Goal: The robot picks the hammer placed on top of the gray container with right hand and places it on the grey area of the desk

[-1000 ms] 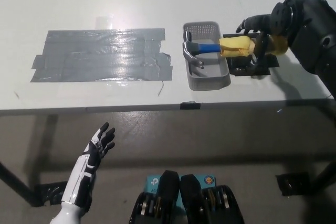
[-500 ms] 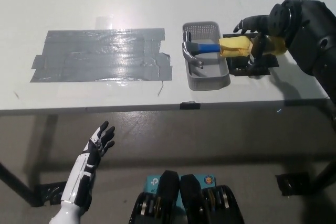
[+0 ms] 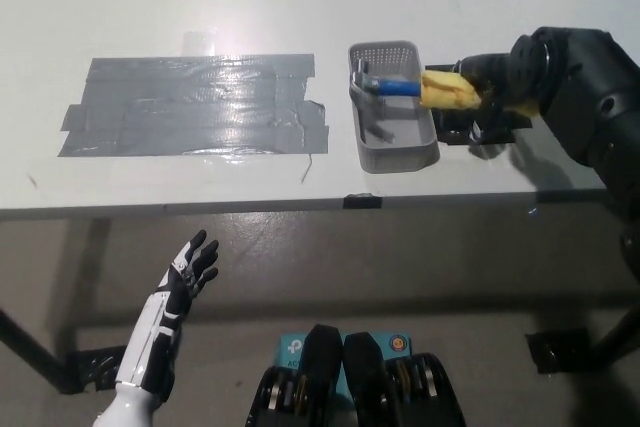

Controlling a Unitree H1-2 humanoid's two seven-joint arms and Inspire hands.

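Observation:
The hammer (image 3: 398,88) has a steel head, a blue neck and a yellow grip. Its head hangs over the far end of the gray container (image 3: 400,159), which stands right of the middle of the white desk. My black right hand (image 3: 497,74) is shut on the yellow grip just right of the container, and its fingers hide the grip's end. The grey area (image 3: 190,104), a wide patch of shiny tape, lies to the left of the container. My white left hand (image 3: 188,275) rests open below the desk's near edge at the lower left.
A black patch (image 3: 492,132) lies on the desk under my right hand. The white desk's near edge (image 3: 250,209) runs across the middle of the picture, with the floor and desk legs below it. A small black mark (image 3: 362,201) sits on that edge.
My right hand has stayed round the yellow grip. The hammer's head has risen from the container's middle towards its far end. The left hand has stayed where it was.

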